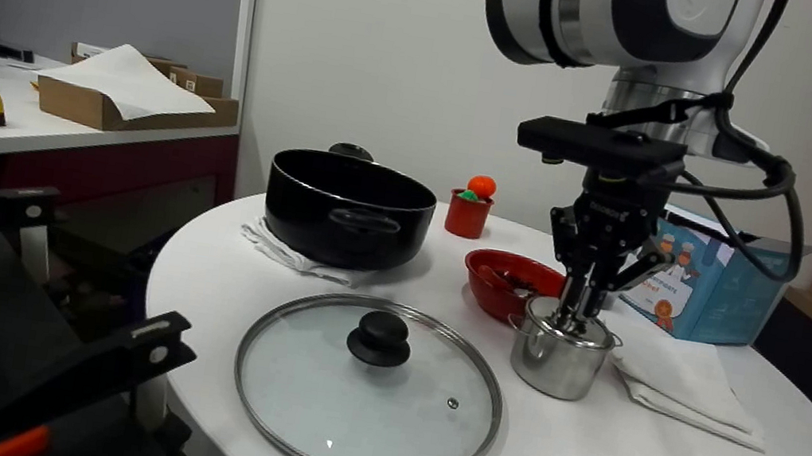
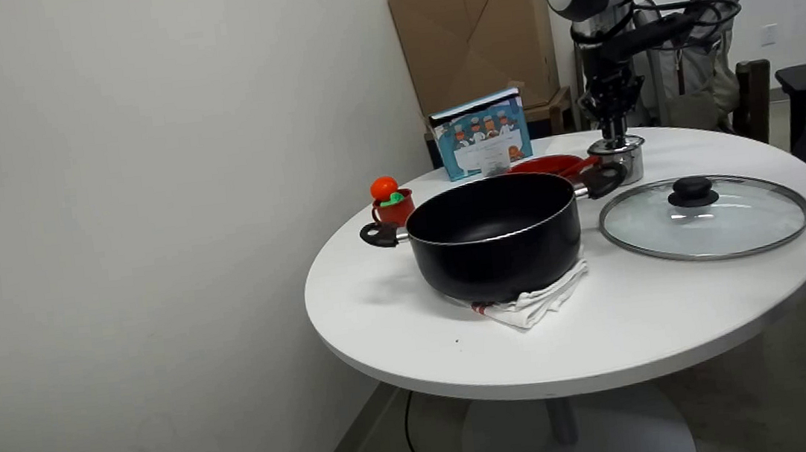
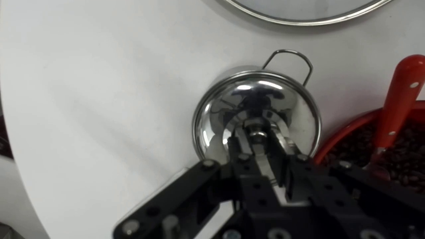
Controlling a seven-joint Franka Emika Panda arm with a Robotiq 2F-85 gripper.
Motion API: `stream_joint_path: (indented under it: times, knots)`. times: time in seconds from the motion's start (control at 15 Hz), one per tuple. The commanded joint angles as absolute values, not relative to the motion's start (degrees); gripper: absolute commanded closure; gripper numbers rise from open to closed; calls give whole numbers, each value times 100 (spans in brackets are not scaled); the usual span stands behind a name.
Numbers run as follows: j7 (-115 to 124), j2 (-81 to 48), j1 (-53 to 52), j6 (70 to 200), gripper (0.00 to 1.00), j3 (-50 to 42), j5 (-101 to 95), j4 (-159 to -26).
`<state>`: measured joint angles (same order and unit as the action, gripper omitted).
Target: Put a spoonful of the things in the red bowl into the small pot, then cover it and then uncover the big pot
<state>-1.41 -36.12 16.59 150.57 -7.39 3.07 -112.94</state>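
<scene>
The small pot (image 1: 554, 367) stands upright on the table, its shiny steel lid (image 3: 217, 109) over its mouth and looking level in the exterior views. From straight above, my gripper (image 3: 258, 132) is shut on the lid's small knob, which shows between the fingertips. Beside the pot sits the red bowl (image 1: 495, 306), holding dark beans and a red-handled spoon (image 3: 400, 99). The big pot (image 2: 505, 268) is uncovered on a folded cloth. Its glass lid (image 1: 372, 400) lies flat on the table, knob up.
A red cup (image 1: 465, 217) with toy vegetables stands near the wall. Close behind the gripper are a folded white cloth (image 1: 689, 383) and a blue box (image 1: 733, 301). The round table's edge (image 2: 555, 386) curves round in front.
</scene>
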Motion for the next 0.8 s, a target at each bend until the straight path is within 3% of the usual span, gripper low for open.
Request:
stream_joint_path:
  times: [0.0,0.73]
  knots:
    - [-72,-3664,1513,15091,88,-833,268,-11191]
    - [-15,-3756,1412,15087,88,-959,205,-11109]
